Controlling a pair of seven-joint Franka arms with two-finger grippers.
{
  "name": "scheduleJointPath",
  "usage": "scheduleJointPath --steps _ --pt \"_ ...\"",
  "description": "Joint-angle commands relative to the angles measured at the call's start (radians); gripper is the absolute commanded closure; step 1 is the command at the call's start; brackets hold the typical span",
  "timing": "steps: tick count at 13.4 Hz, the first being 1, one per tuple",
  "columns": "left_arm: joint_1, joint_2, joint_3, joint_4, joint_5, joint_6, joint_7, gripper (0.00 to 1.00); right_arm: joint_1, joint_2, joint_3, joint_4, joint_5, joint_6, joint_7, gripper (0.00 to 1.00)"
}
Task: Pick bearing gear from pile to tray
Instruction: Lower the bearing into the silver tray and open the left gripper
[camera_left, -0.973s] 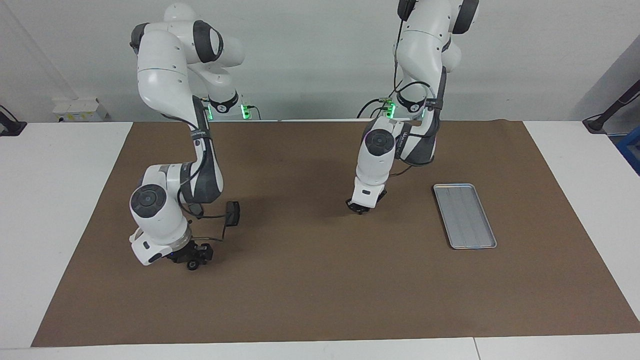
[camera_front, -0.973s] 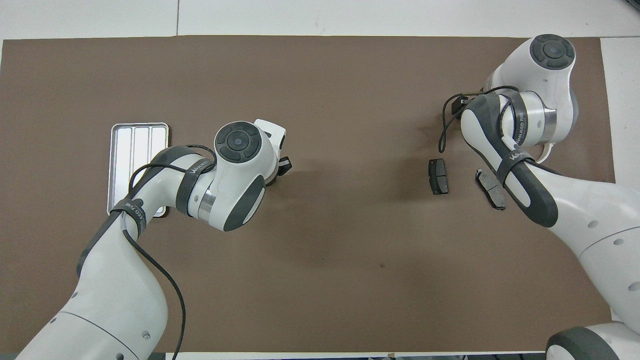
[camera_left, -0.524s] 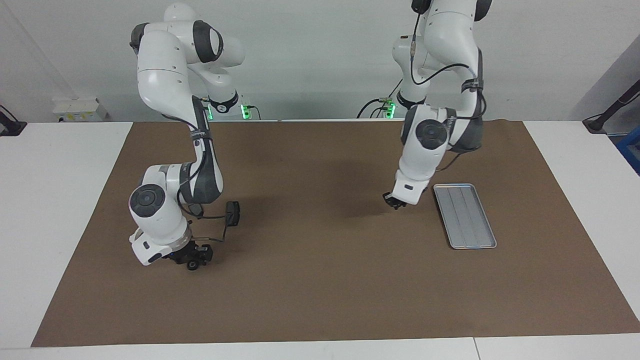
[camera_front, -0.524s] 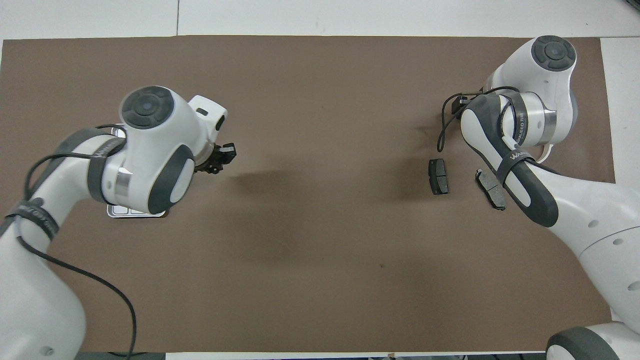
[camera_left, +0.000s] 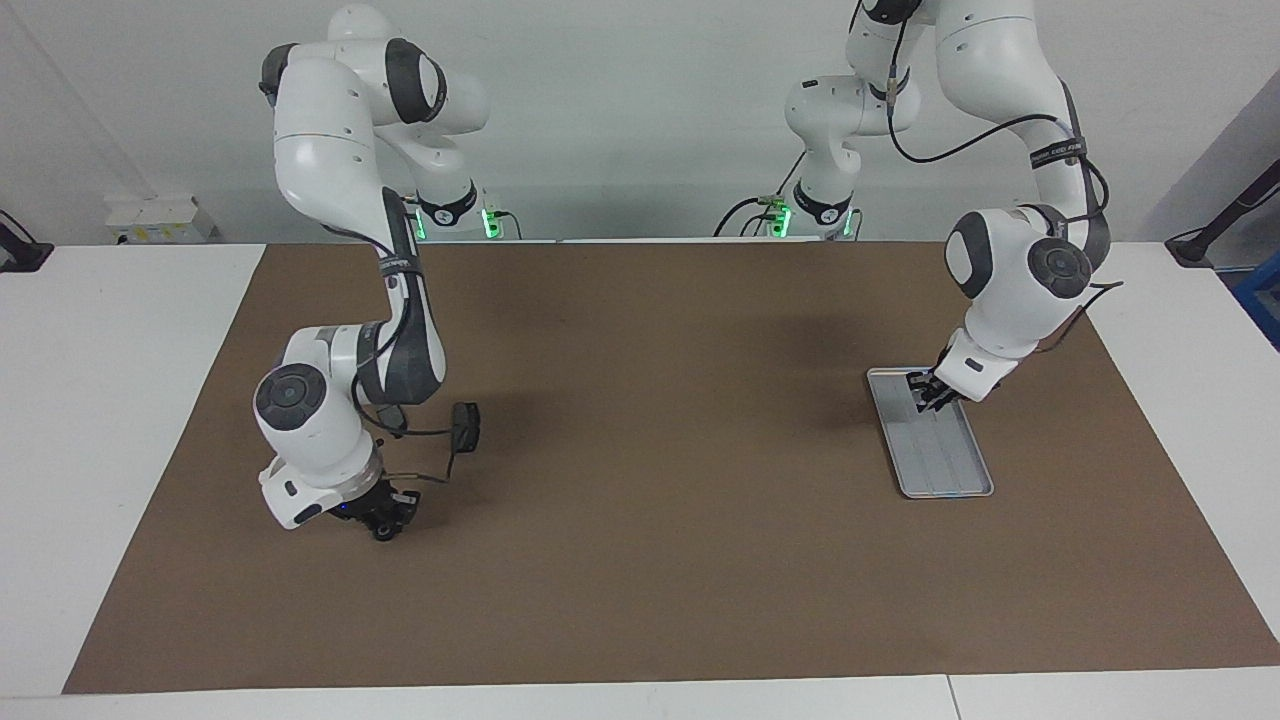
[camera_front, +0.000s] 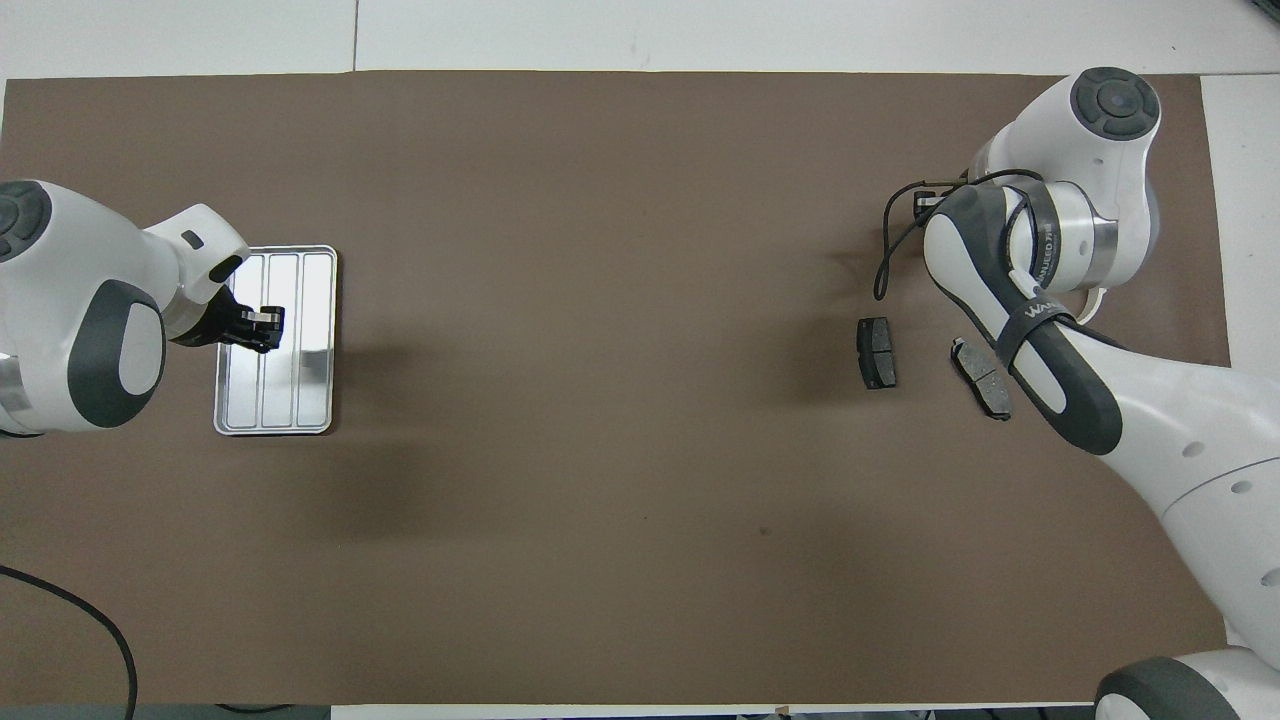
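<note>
— What are the left gripper's (camera_left: 922, 392) jaws doing over the tray (camera_front: 318, 340)?

— They hang closed just above its ribbed floor, about midway along its length; whether a small part sits between them cannot be told. That spot suits a drop-off.

— And the right gripper (camera_left: 385, 520)?

— Low on the brown mat (camera_left: 640, 560) at the other end of the table, likely where the small parts lie. Its jaws are partly closed, most likely on something; what lies under them cannot be told. Two dark plates (camera_front: 877, 352) lie flat just beside that arm, well apart from the tray.
</note>
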Motion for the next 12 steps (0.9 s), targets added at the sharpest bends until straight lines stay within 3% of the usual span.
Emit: scheduleJointPath --steps 1,4,9,12 --pt "0.038 -0.064 -0.013 -0.109 0.009 0.060 0.082 0.87 -0.019 0.003 0.008 -0.020 0.008 0.021 -0.014 1.00" --pt "0.039 -0.067 -0.014 -0.140 0.006 0.082 0.072 0.86 -0.016 -0.010 0.009 -0.011 0.006 -0.011 -0.015 1.00" --pt "0.039 -0.095 -0.014 -0.218 -0.008 0.134 0.065 0.84 0.016 -0.119 0.011 0.101 -0.020 -0.325 -0.058 1.00" --pt "0.039 -0.101 -0.016 -0.238 -0.015 0.148 0.061 0.84 0.139 -0.227 0.011 0.158 -0.018 -0.530 0.012 1.00"
